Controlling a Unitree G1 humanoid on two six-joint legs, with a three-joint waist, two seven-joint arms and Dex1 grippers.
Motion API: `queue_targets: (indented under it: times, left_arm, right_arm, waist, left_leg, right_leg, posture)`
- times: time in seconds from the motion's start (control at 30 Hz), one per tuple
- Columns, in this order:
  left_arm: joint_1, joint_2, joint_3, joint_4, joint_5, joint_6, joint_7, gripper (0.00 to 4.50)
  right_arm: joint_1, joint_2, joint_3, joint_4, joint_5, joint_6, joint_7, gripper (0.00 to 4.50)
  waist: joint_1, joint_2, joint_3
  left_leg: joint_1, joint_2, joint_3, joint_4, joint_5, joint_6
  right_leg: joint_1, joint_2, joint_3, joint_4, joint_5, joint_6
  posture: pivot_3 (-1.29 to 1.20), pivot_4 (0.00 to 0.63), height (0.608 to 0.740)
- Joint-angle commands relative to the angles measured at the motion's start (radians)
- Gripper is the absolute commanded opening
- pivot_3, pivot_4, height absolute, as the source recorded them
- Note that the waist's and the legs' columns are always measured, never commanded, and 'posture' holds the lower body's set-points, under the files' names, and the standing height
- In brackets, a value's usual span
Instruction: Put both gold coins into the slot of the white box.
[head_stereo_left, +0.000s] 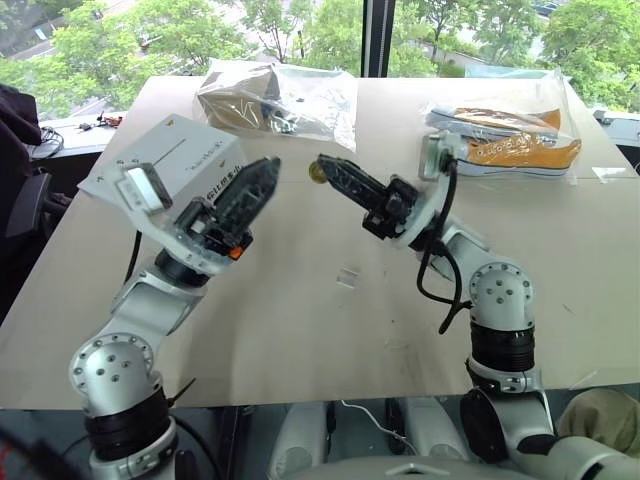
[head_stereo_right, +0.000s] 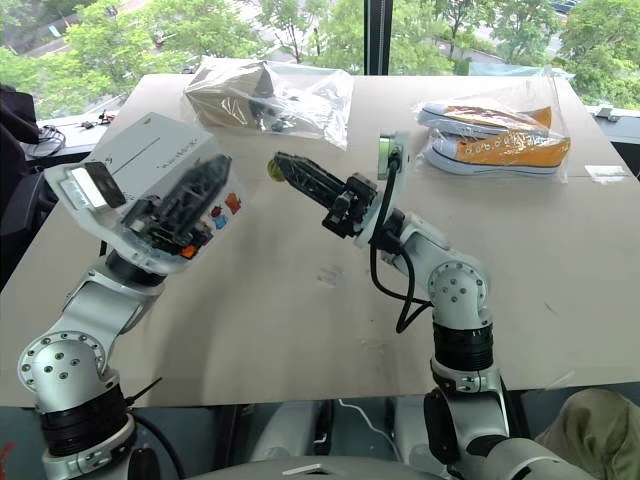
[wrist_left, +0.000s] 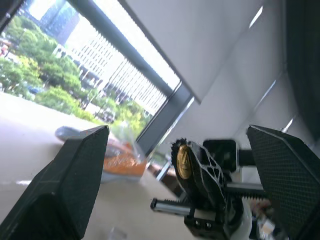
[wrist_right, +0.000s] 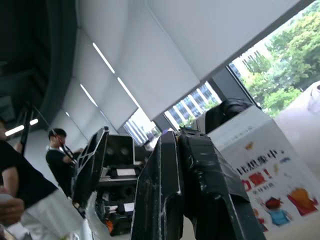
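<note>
Coin (head_stereo_left: 317, 173) sat pinched at the right gripper (head_stereo_left: 325, 167) tips, held beside the white box (head_stereo_left: 170, 160), the left gripper (head_stereo_left: 262, 172) open and empty; next, bring the coin and the left gripper's fingertips together.

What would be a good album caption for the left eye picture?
Right gripper pinches a gold coin beside the white box resting on the table.

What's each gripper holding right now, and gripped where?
Right gripper pinches a gold coin by its flat faces at the fingertips. Left gripper holds nothing, its fingers open.
</note>
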Motion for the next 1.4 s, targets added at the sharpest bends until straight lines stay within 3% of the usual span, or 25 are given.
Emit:
queue_targets:
  times: [0.03, 0.07, 0.17, 0.27, 0.7, 0.8, 0.9, 0.93, 1.4]
  left_arm:
    - [0.005, -0.035, -0.038, -0.058, -0.075, -0.042, 0.045, 4.5]
    - [0.01, -0.045, -0.05, -0.065, -0.086, -0.047, 0.051, 4.5]
    - [0.022, -0.067, -0.083, -0.076, -0.1, -0.063, 0.062, 3.78]
    - [0.021, -0.077, -0.117, -0.072, -0.083, -0.074, 0.068, 2.54]
    - [0.008, -0.045, -0.152, -0.029, -0.114, -0.071, 0.01, 2.54]
    - [0.01, -0.033, -0.161, -0.025, -0.11, -0.067, -0.006, 1.77]
    - [0.011, -0.03, -0.165, -0.025, -0.109, -0.071, -0.011, 0.28]
    - [0.012, -0.03, -0.166, -0.025, -0.108, -0.071, -0.013, 0.11]
    - [0.012, -0.032, -0.177, -0.026, -0.092, -0.077, -0.028, 0.11]
  right_arm:
    - [-0.036, 0.028, -0.017, -0.026, 0.079, -0.004, -0.056, 0.02]
    - [-0.039, 0.032, -0.017, -0.027, 0.091, -0.005, -0.066, 0.02]
    - [-0.048, 0.039, -0.013, -0.028, 0.118, -0.006, -0.084, 0.0]
    - [-0.057, 0.047, -0.003, -0.023, 0.129, -0.015, -0.096, 0.0]
    - [-0.053, 0.04, 0.032, -0.031, 0.151, -0.024, -0.096, 0.0]
    - [-0.05, 0.037, 0.037, -0.037, 0.16, -0.02, -0.091, 0.0]
    - [-0.049, 0.031, 0.042, -0.042, 0.169, -0.015, -0.085, 0.0]
    - [-0.049, 0.028, 0.044, -0.043, 0.175, -0.012, -0.083, 0.0]
    - [-0.048, -0.019, 0.068, -0.047, 0.23, 0.011, -0.056, 0.0]
  waist:
    - [0.0, 0.0, 0.0]
    - [0.0, 0.0, 0.0]
    - [-0.001, 0.0, 0.0]
    - [-0.001, 0.0, 0.0]
    - [-0.001, 0.0, 0.0]
    - [-0.002, 0.0, 0.0]
    - [-0.002, 0.0, 0.0]
    - [-0.002, 0.0, 0.0]
    - [-0.002, 0.0, 0.0]
  left_leg:
    - [0.0, 0.0, 0.0, 0.0, 0.0, 0.0]
    - [0.0, 0.0, 0.0, 0.0, 0.0, 0.0]
    - [0.0, 0.0, 0.001, 0.0, 0.0, 0.0]
    - [0.0, 0.0, 0.001, 0.0, 0.0, 0.0]
    - [0.0, 0.001, 0.001, 0.0, 0.0, 0.0]
    - [0.0, 0.001, 0.001, 0.0, 0.0, 0.0]
    - [0.0, 0.001, 0.001, 0.0, 0.0, 0.0]
    - [0.0, 0.001, 0.001, 0.0, 0.0, 0.0]
    - [0.0, 0.001, 0.001, 0.0, 0.0, 0.0]
  right_leg:
    - [0.0, 0.002, 0.0, 0.0, 0.0, 0.0]
    - [0.0, 0.003, 0.0, 0.0, 0.0, 0.0]
    - [0.0, 0.004, 0.0, 0.0, 0.0, 0.0]
    - [0.0, 0.006, 0.0, 0.0, 0.0, 0.0]
    - [0.0, 0.007, -0.001, 0.0, 0.0, 0.0]
    - [0.0, 0.007, -0.001, -0.001, 0.0, 0.0]
    - [0.0, 0.007, -0.001, -0.001, 0.0, 0.0]
    - [0.0, 0.007, -0.001, -0.001, 0.0, 0.0]
    - [0.0, 0.007, -0.001, -0.001, 0.0, 0.0]
  posture:
    - [0.0, 0.15, 0.74]
    - [0.0, 0.15, 0.74]
    - [0.0, 0.15, 0.74]
    - [0.0, 0.15, 0.74]
    - [0.0, 0.15, 0.74]
    - [0.0, 0.15, 0.74]
    - [0.0, 0.15, 0.74]
    - [0.0, 0.15, 0.74]
    - [0.0, 0.15, 0.74]
